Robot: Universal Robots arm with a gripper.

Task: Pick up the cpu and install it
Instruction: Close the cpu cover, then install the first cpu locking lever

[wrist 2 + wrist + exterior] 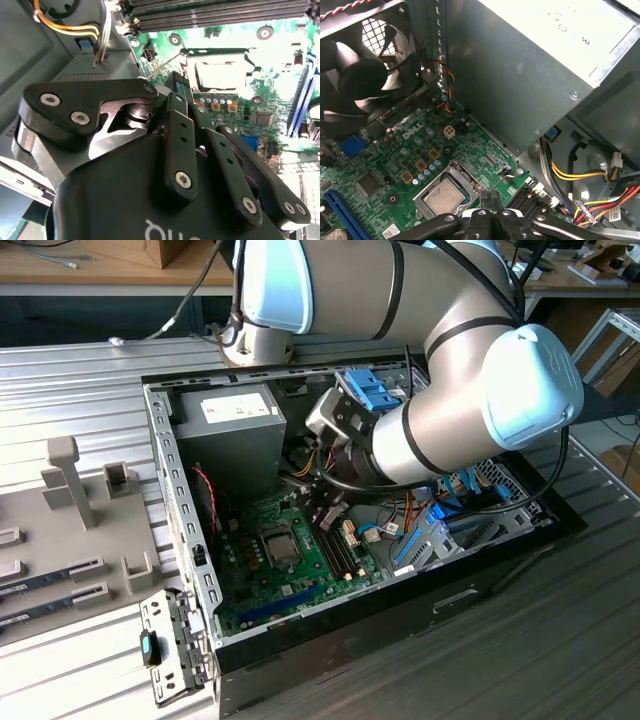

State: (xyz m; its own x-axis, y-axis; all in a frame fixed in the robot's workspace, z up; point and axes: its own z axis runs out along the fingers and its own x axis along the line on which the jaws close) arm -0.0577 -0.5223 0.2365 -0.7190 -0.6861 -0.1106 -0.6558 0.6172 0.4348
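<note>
Now my gripper [490,199] hangs clenched and empty just beside the cpu [444,196], low-centre, seated in its socket [451,192].

A ribbed metal table [80,365] carries an open computer case [185,540] and grey fixture tray [60,530].

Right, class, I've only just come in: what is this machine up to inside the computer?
A robot arm reaches into an open computer case. Its gripper, fingers shut and holding nothing, hangs just above the motherboard, beside the socket. The cpu already lies in that socket, silver top up, with the socket's frame open around it.
</note>
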